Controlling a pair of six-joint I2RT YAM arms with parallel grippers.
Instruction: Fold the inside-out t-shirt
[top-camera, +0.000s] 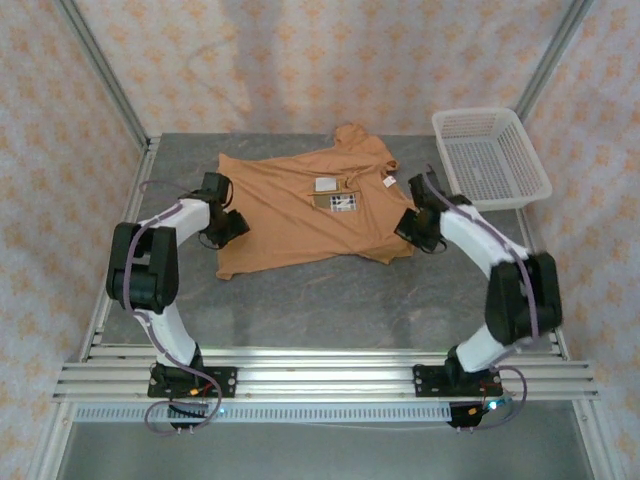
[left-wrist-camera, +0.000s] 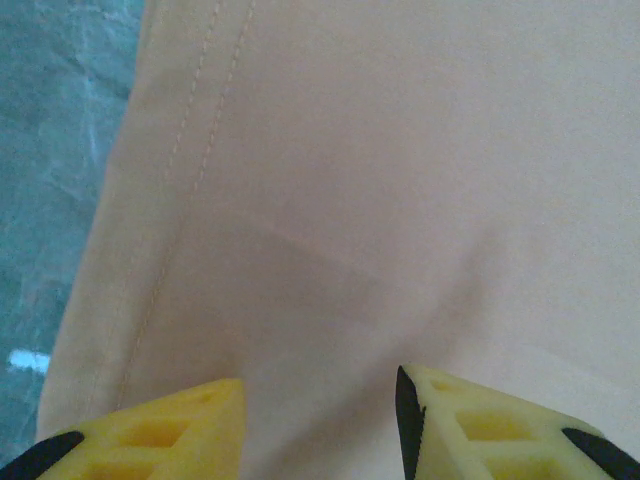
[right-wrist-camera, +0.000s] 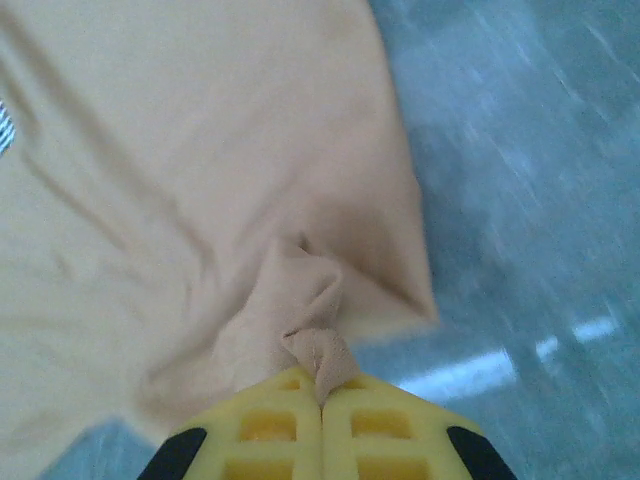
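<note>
The inside-out t-shirt (top-camera: 300, 210) lies spread flat on the grey table (top-camera: 330, 300), orange-tan, with small white labels (top-camera: 337, 193) near its middle. My left gripper (top-camera: 234, 226) hovers at the shirt's left edge. In the left wrist view its yellow fingers (left-wrist-camera: 180, 430) stand apart over smooth fabric (left-wrist-camera: 350, 200) beside a stitched hem, so the left gripper (left-wrist-camera: 320, 425) is open. My right gripper (top-camera: 406, 228) is at the shirt's right lower edge. In the right wrist view the right gripper (right-wrist-camera: 322, 388) is shut on a pinched-up fold of the shirt (right-wrist-camera: 180, 150).
A white mesh basket (top-camera: 490, 155) stands at the back right of the table. Bare grey table surface (right-wrist-camera: 520, 200) lies right of the shirt and in front of it, towards the arm bases. Patterned walls enclose the table on three sides.
</note>
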